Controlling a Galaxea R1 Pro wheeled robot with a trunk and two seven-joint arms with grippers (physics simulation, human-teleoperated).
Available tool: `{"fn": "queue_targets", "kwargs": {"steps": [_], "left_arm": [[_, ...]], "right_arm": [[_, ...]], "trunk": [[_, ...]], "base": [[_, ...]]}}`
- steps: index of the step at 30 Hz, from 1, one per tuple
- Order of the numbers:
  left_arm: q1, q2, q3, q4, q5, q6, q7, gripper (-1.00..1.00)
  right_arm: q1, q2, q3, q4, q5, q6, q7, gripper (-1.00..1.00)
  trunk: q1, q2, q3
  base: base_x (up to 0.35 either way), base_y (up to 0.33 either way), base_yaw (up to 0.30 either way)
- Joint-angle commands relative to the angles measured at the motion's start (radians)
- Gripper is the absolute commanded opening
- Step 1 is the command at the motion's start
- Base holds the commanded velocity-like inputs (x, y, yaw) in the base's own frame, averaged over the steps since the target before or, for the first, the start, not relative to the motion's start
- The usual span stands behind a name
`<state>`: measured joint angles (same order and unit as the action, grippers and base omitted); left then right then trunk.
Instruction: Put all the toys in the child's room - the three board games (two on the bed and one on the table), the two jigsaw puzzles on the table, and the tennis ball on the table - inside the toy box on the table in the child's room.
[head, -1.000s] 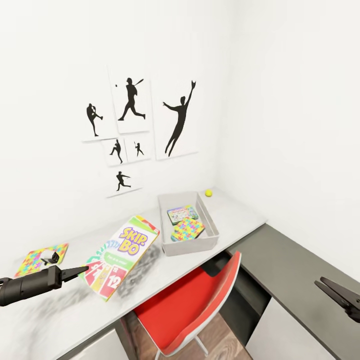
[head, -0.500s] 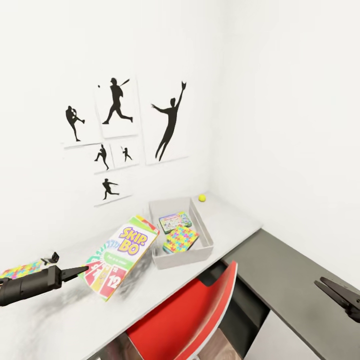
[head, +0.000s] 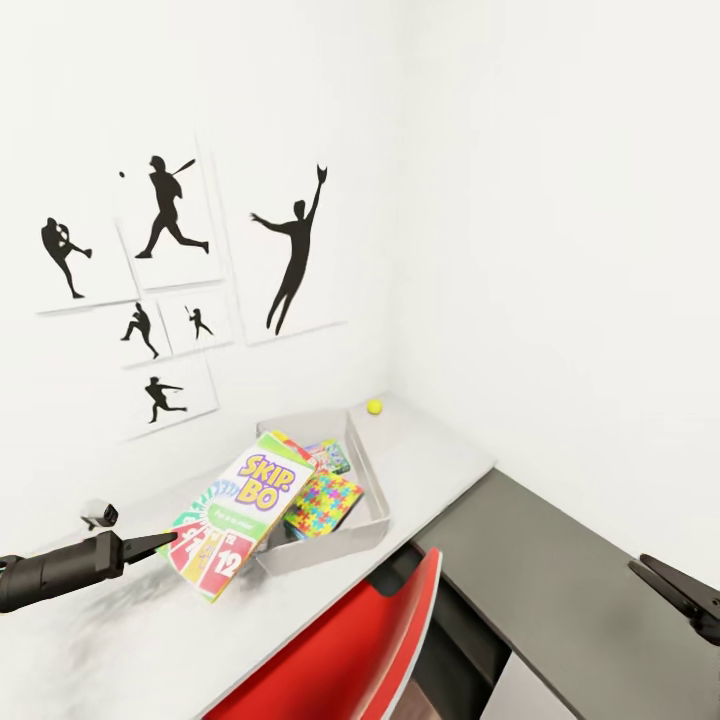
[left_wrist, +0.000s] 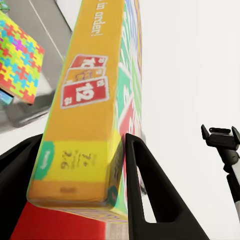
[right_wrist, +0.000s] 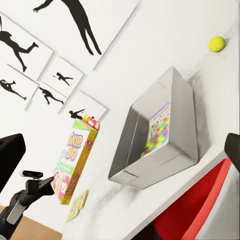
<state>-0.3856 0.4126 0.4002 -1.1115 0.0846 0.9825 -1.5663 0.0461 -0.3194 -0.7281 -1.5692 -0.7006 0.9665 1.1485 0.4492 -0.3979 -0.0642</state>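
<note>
My left gripper (head: 165, 543) is shut on the lower edge of a Skip-Bo board game (head: 240, 505), holding it tilted above the white table (head: 440, 455), its far end over the near corner of the grey toy box (head: 377, 497). In the left wrist view the board game (left_wrist: 85, 115) stands between both fingers (left_wrist: 137, 170). Inside the toy box lie a jigsaw puzzle (head: 322, 503) and another board game (head: 333, 456). The tennis ball (head: 374, 406) rests behind the box near the wall corner. A second jigsaw puzzle (right_wrist: 77, 206) lies on the table to the left of the held game. My right gripper (head: 680, 590) hangs open, off to the right.
A red chair (head: 350, 650) stands tucked under the table's front edge. A dark grey counter (head: 570, 570) runs along the right wall. Baseball silhouette pictures (head: 290, 255) hang on the wall behind the table. A small black-and-white gadget (head: 97, 515) sits above my left arm.
The camera has swung right, so the whole scene has slid left. The held Skip-Bo game now overlaps the toy box's near corner. Both grippers keep their hold and pose.
</note>
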Motion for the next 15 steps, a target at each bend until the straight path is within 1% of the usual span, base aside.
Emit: {"fn": "queue_targets", "kwargs": {"steps": [1, 2, 5, 15], "left_arm": [[-0.001, 0.0, 0.0, -0.001, 0.001, 0.01, -0.004, -1.0], [-0.001, 0.0, 0.0, -0.001, 0.001, 0.01, -0.004, -1.0], [-0.001, 0.0, 0.0, -0.001, 0.001, 0.01, -0.004, -1.0], [-0.001, 0.0, 0.001, -0.001, 0.002, 0.01, -0.004, -1.0]], "right_arm": [[0.0, 0.0, 0.0, 0.0, -0.002, 0.005, 0.001, 1.0], [0.0, 0.0, 0.0, 0.0, -0.002, 0.005, 0.001, 1.0], [0.0, 0.0, 0.001, 0.0, -0.002, 0.005, 0.001, 1.0], [0.0, 0.0, 0.002, 0.0, -0.002, 0.003, 0.001, 1.0]], "trunk": [[0.001, -0.002, -0.002], [0.001, -0.002, -0.002], [0.001, -0.002, -0.002], [0.001, -0.002, -0.002]], "base": [[0.118, -0.225, -0.01], [0.108, -0.192, -0.006], [0.022, -0.041, -0.001], [0.003, -0.005, 0.0]]}}
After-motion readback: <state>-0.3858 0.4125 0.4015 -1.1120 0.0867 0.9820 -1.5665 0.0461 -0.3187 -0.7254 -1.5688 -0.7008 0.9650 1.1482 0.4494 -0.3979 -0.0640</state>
